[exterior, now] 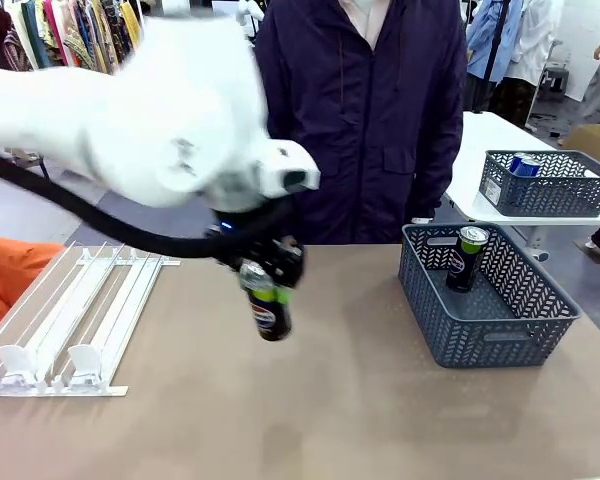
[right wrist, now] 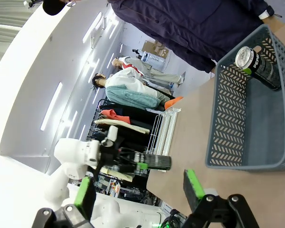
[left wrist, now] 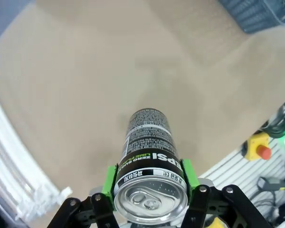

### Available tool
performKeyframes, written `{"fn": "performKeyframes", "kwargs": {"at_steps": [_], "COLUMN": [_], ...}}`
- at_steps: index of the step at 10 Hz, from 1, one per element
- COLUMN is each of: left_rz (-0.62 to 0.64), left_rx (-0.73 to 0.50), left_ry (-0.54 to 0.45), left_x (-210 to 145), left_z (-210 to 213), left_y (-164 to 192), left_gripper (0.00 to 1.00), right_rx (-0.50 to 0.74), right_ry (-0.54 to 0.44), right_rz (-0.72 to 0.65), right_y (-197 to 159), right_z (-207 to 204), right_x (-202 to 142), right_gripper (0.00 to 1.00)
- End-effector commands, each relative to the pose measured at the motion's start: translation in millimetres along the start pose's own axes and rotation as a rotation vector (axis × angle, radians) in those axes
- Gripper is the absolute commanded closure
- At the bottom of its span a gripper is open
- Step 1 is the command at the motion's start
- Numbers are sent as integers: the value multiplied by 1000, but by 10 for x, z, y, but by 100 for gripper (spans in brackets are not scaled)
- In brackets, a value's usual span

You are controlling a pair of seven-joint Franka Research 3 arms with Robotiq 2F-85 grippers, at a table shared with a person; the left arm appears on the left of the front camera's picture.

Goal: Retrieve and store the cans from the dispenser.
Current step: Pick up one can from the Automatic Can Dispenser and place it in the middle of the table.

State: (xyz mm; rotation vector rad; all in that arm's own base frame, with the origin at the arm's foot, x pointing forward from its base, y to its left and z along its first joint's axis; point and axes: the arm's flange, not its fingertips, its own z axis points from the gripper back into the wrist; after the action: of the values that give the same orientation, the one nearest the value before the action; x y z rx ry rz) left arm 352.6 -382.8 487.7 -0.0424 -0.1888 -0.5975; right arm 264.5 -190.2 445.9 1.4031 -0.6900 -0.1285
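Observation:
My left gripper [exterior: 268, 285] is shut on a black can with yellow-green markings [exterior: 267, 308], holding it above the middle of the table. In the left wrist view the green pads [left wrist: 109, 179] clamp this can [left wrist: 149, 142] near its silver top, its base pointing at the tabletop. The white dispenser [exterior: 75, 315] lies at the table's left and its lanes look bare. A second black can [exterior: 467, 258] stands in the grey basket [exterior: 500, 330] at the right. My right gripper [right wrist: 140, 190] is open with nothing between its fingers; beyond it are the basket [right wrist: 237, 142], its can [right wrist: 256, 61] and the held can [right wrist: 154, 162].
A person in a dark jacket [exterior: 365, 110] stands at the far edge of the table. On a white side table behind, another grey basket [exterior: 550, 185] holds blue cans. Bare tabletop lies between the dispenser and the near basket.

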Motion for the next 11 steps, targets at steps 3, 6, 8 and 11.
{"fn": "performKeyframes", "kwargs": {"at_steps": [3,6,8,11], "left_rz": [-53,-53,-27,-26], "left_rx": [75,49,41,35], "left_ry": [80,117,116,134], "left_x": [378,411,427,424], "left_z": [-596,-855,-839,-838], "left_y": [-224,-185,-129,-131], "left_gripper": [100,100,100,23], "right_rx": [20,20,20,20], "right_ry": [-22,-22,-22,-22], "right_rz": [6,6,6,6], "right_y": [42,42,42,42], "right_z": [-22,-22,-22,-22], "right_x": [45,45,45,45], "right_gripper": [0,0,0,0]}}
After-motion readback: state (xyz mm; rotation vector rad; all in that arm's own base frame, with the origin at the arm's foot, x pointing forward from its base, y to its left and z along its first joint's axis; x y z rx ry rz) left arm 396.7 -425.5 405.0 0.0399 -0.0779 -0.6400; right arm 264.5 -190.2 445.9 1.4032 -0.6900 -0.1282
